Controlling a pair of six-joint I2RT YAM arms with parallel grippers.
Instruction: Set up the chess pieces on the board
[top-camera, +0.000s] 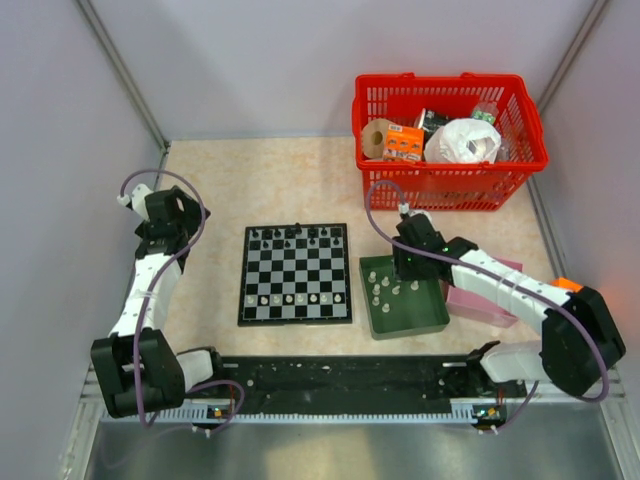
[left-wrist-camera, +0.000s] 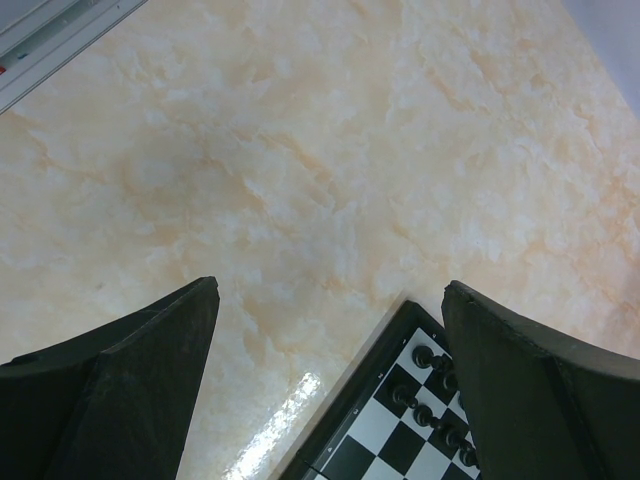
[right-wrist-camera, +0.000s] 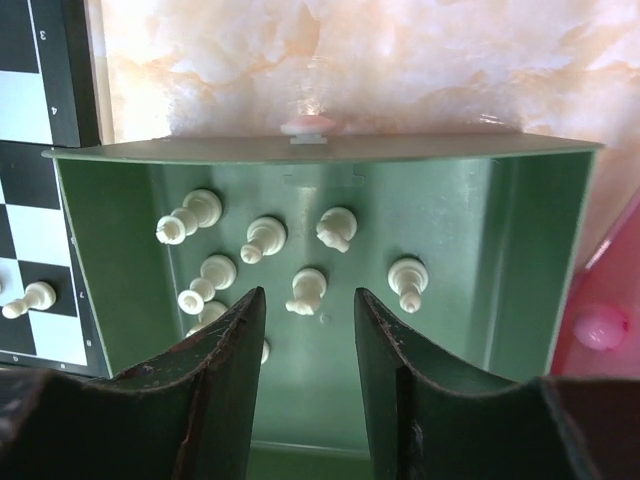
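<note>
**Step in hand:** take one white piece from the green tray (right-wrist-camera: 520, 250) for placement on the board (top-camera: 295, 268).

**Hand state.** My right gripper (right-wrist-camera: 310, 296) hangs over the tray at lower centre of the right wrist view. Its fingers are part-way apart and pinch nothing. My left gripper (left-wrist-camera: 330, 285) is spread wide over the bare table (left-wrist-camera: 300, 150), with the board's corner at lower right of its view.

**Target.** The white piece (right-wrist-camera: 307, 290) sits at the mouth of the gap, with clearance on both sides. I cannot tell whether it is upright or tipped. One neighbour (right-wrist-camera: 408, 282) lies near on the right and another (right-wrist-camera: 205, 282) near on the left.

**Procedure, as I judge it:**
1. Centre the piece between the fingers, so that neither one nudges a neighbour.
2. Descend close to the tray floor, since so small a piece may skid.
3. Close slowly on its thickest part.
4. Lift straight up and clear the tray wall before travelling left in the top view.

**Board status.** The black pieces (top-camera: 295, 235) line its upper edge. A white row (top-camera: 290, 298) stands near its lower edge.
</note>
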